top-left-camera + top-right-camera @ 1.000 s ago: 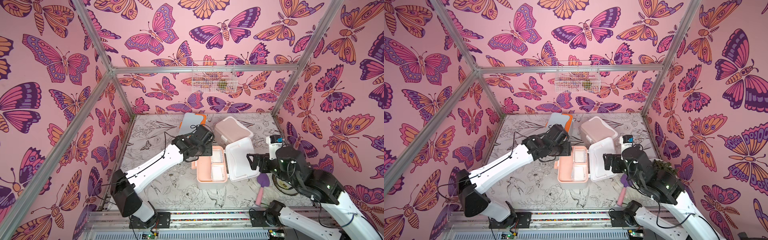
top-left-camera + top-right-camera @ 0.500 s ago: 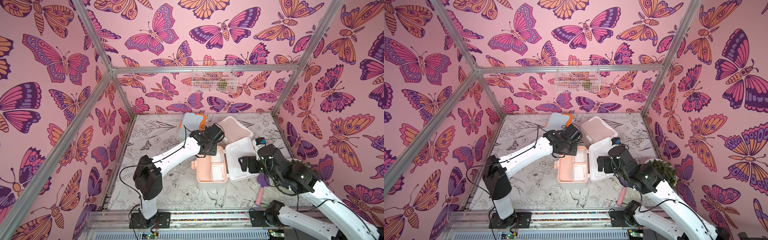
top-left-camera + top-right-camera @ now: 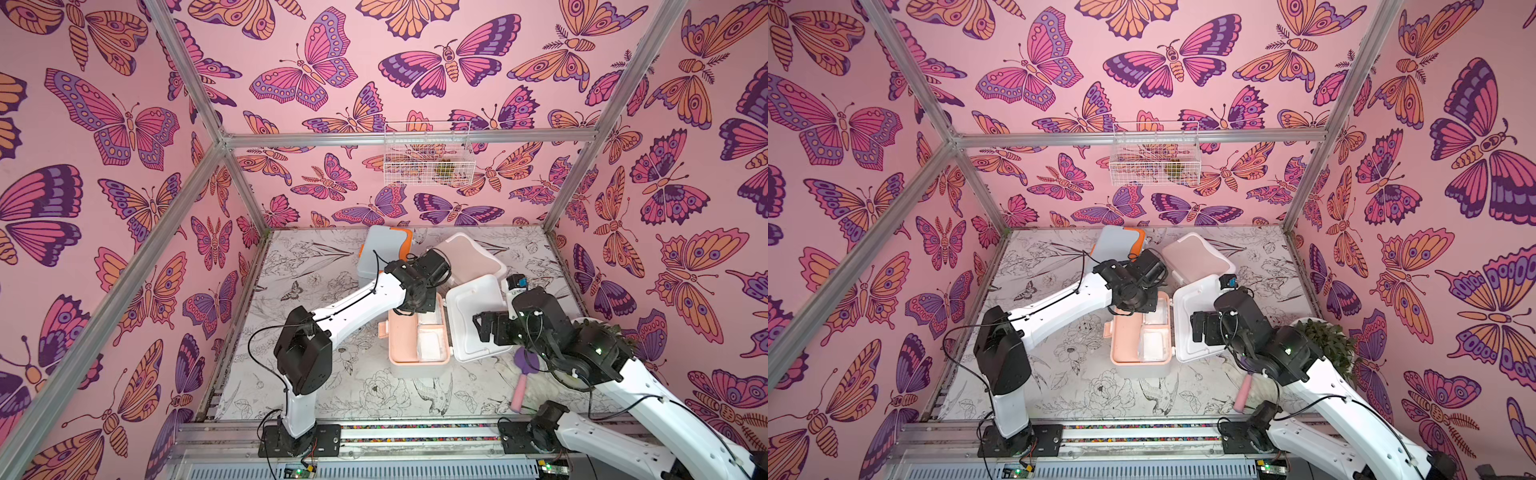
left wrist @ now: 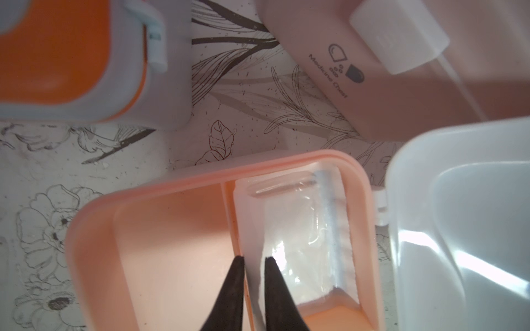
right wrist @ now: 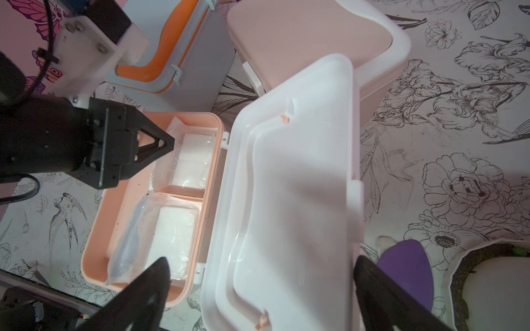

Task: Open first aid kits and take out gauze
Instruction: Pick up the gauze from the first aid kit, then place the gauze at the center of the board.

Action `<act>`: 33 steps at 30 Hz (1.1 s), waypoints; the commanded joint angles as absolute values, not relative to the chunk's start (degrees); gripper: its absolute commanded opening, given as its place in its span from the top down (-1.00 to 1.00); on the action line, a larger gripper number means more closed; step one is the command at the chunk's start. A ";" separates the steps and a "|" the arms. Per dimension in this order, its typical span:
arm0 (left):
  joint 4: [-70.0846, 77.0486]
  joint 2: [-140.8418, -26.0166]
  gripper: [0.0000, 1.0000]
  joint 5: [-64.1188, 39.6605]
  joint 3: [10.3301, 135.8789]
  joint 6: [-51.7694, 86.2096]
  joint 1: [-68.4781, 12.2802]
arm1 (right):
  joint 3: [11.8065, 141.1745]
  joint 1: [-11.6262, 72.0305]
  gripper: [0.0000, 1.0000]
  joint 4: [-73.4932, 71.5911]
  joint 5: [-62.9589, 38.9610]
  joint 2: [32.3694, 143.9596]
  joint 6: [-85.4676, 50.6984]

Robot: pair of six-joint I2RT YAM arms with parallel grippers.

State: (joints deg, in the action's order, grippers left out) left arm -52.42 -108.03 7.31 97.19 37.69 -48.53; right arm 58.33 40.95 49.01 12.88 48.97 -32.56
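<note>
Pinching gauze (image 4: 301, 243), left tool (image 4: 253, 259), wrist view only

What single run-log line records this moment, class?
white-peach first aid kit: open | left gripper: shut on gauze packet | right gripper: open over lid

Both top views look steeply down from the front over the whole table (image 3: 316, 266); both wrist cameras closely share the open box (image 4: 172, 229).
</note>
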 commanded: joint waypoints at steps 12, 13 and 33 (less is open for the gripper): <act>-54.31 -94.69 1.00 8.26 92.61 33.84 -45.84 | 61.96 40.75 -0.99 52.16 13.26 47.89 -33.43; -54.40 -93.53 1.00 8.18 92.26 33.42 -45.40 | 62.24 40.72 -0.99 52.36 13.29 47.76 -33.47; -57.50 -79.76 1.00 12.56 85.28 23.22 -12.55 | 64.82 40.77 -0.99 49.84 4.46 50.37 -32.16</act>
State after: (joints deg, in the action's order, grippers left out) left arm -56.10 -79.24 10.37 86.41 25.74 -15.77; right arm 63.13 40.95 50.85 7.31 50.28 -32.95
